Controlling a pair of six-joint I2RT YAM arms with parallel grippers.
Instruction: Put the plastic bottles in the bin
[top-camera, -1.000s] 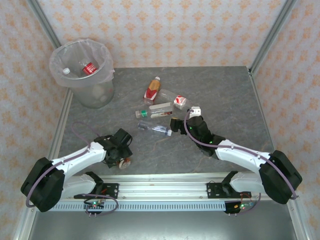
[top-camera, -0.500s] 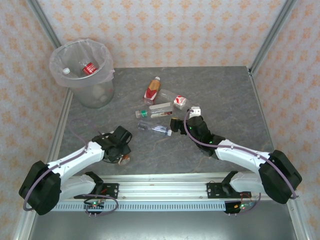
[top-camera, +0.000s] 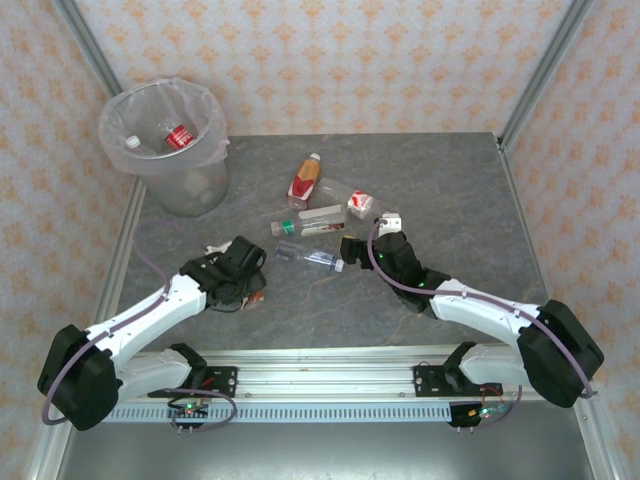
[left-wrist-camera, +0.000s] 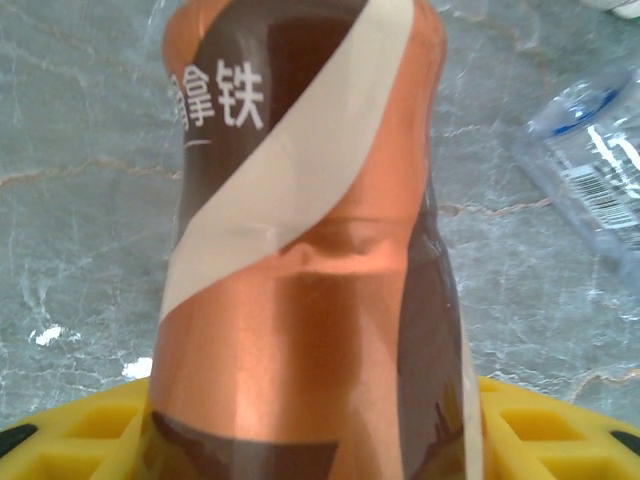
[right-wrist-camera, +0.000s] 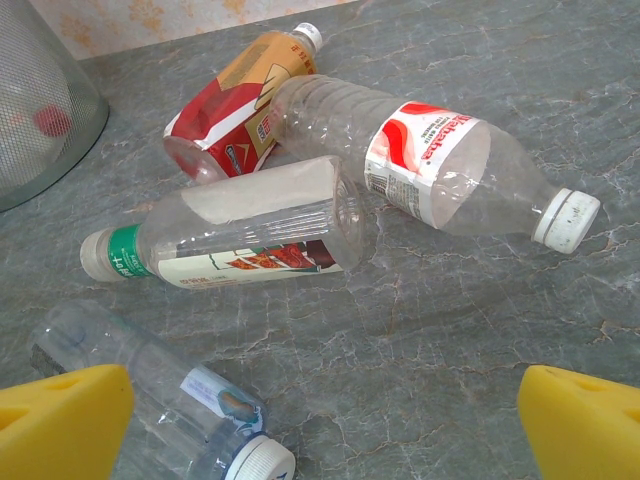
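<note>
Held bottle: I see a brown-and-copper labelled plastic bottle (left-wrist-camera: 300, 300) filling the middle, with a cream diagonal band, white Chinese characters and a dent at mid-height.
Left gripper: my left gripper (left-wrist-camera: 310, 445) has its yellow ribbed fingers (left-wrist-camera: 80, 430) meeting that bottle on both sides.
Neighbour: a clear crushed plastic bottle (left-wrist-camera: 600, 160) with a barcode lies at right, apart.
Surface: grey marbled tabletop (left-wrist-camera: 80, 200) beneath.

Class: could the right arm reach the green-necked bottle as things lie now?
Probably yes: the right gripper is open, facing the green-necked bottle across bare table, though the blue-labelled bottle lies close by one finger.
</note>
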